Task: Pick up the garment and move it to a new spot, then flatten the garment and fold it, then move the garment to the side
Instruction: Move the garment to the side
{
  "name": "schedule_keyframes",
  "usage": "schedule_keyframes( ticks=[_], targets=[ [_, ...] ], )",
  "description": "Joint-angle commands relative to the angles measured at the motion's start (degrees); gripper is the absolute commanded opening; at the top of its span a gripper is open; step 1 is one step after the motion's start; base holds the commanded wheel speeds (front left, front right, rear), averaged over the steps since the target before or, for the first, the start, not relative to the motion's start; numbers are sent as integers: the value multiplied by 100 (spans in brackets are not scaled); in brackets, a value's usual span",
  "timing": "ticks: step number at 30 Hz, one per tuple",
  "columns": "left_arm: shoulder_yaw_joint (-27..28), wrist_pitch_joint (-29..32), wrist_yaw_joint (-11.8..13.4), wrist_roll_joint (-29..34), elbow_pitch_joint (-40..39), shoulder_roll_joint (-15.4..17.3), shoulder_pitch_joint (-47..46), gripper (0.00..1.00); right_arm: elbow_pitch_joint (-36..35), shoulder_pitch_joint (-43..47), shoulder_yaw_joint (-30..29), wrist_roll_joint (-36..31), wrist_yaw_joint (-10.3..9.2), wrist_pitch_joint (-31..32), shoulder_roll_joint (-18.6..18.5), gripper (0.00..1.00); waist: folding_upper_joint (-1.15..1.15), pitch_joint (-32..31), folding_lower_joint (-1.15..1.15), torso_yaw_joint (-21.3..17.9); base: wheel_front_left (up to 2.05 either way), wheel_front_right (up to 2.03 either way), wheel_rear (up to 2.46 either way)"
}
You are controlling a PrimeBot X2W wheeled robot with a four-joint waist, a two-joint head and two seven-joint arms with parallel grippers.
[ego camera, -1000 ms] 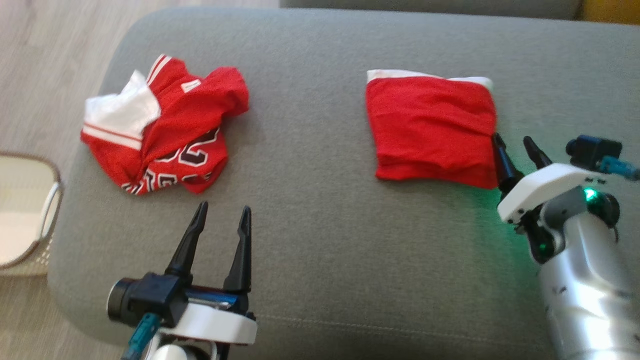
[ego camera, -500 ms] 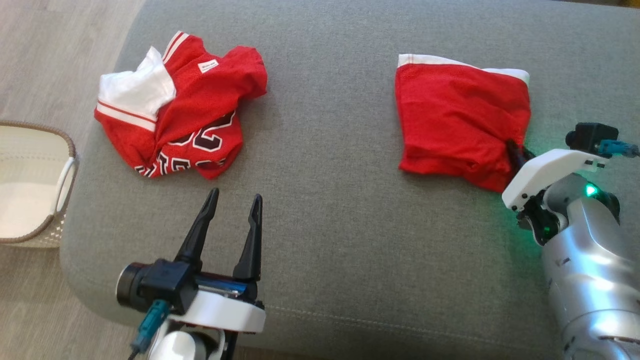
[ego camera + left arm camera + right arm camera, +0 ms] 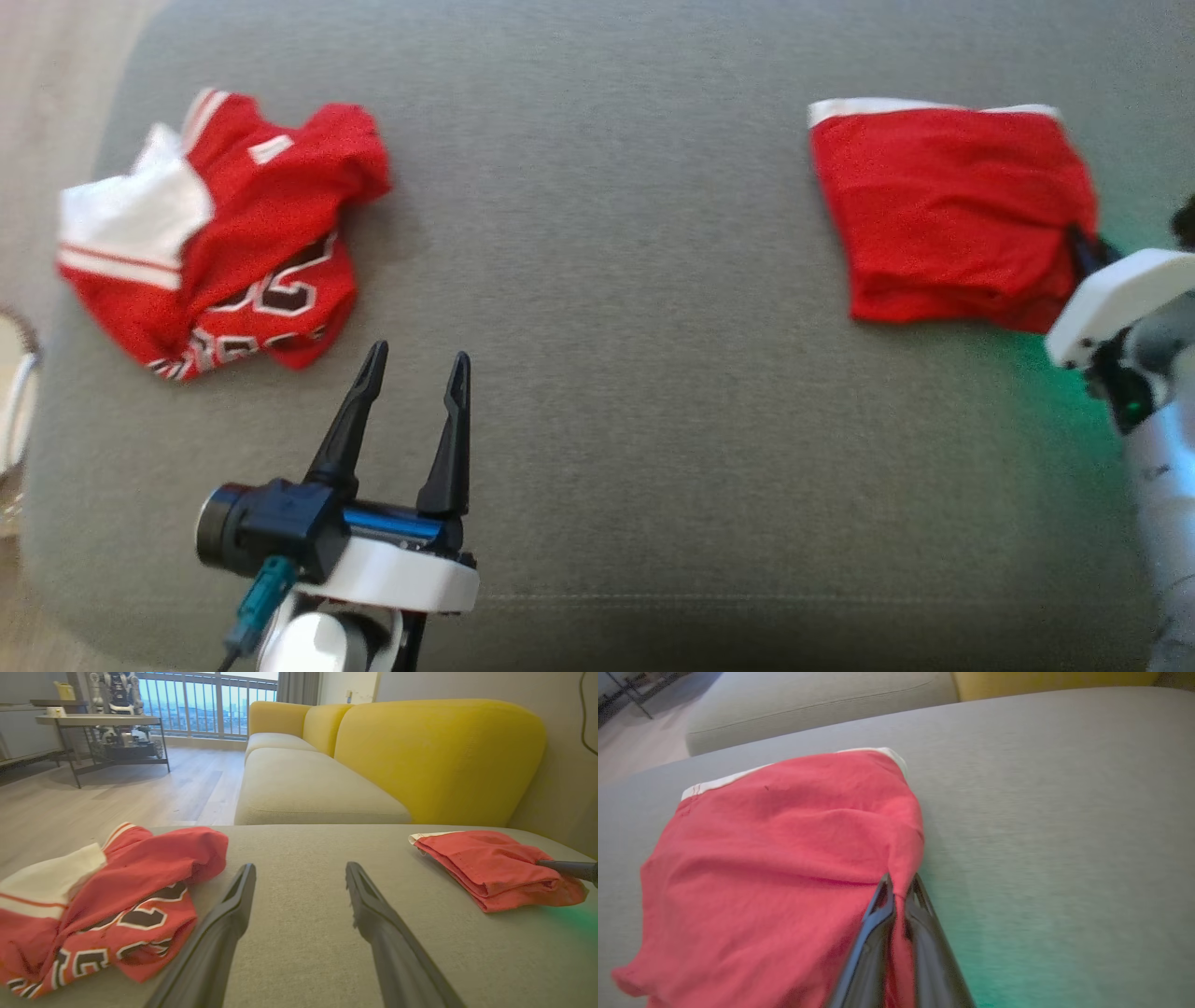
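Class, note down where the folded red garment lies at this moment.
In the head view the folded red garment lies at the right of the grey cushion, its right edge pinched by the right gripper; the crumpled jersey lies far left.

The crumpled red shirt [image 3: 233, 233] has big dark numbers [image 3: 280, 294] with white edges. The cloth folds over them, so they cannot be read whole; one looks like a 2. More letters [image 3: 210, 350] sit lower down, too bent to read. A small white tag [image 3: 273, 149] is too blurry.
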Motion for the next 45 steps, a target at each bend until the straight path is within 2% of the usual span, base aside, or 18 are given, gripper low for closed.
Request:
schedule_keyframes(
  ticks=[1,10,15,31,32,33,34,40,45],
  targets=[
    [203,-29,-52,74,-224,8,-248,100,-251,-94,94,20,-2,6,-161,0,0,114,0,-247,0,0,0],
    [327,-29,-222,208,-254,34,-355,100,-597,-107,-62,-296,-2,-36,-547,0,0,341,0,-669,0,0,0],
    [372,-29,-289,272,-273,55,-408,100,-848,-125,-465,-696,-2,-190,-680,0,0,471,0,-783,0,0,0],
    [383,-29,-400,352,-281,62,-523,100,-1749,-102,-1357,-2204,-2,-332,-233,0,0,666,0,-809,0,0,0],
    [386,-29,-402,350,-275,61,-522,100,-1790,-100,-1399,-2268,-2,-332,-210,5,0,664,0,-808,0,0,0],
    [387,-29,-405,346,-270,60,-523,100,-1843,-97,-1447,-2341,-2,-345,-194,34,0,664,0,-806,0,0,0],
    [388,-29,-409,341,-266,58,-524,100,-1918,-95,-1516,-2427,-2,-378,-179,100,0,664,0,-805,0,0,0],
    [364,-29,-410,312,-243,47,-529,100,-2597,3,-1908,-3130,-2,-778,85,100,0,587,0,-795,0,0,0],
    [385,-29,-330,230,-182,33,-461,100,-2987,239,-1704,-3205,-2,-1109,691,100,0,357,0,-779,0,0,0]
  ],
)
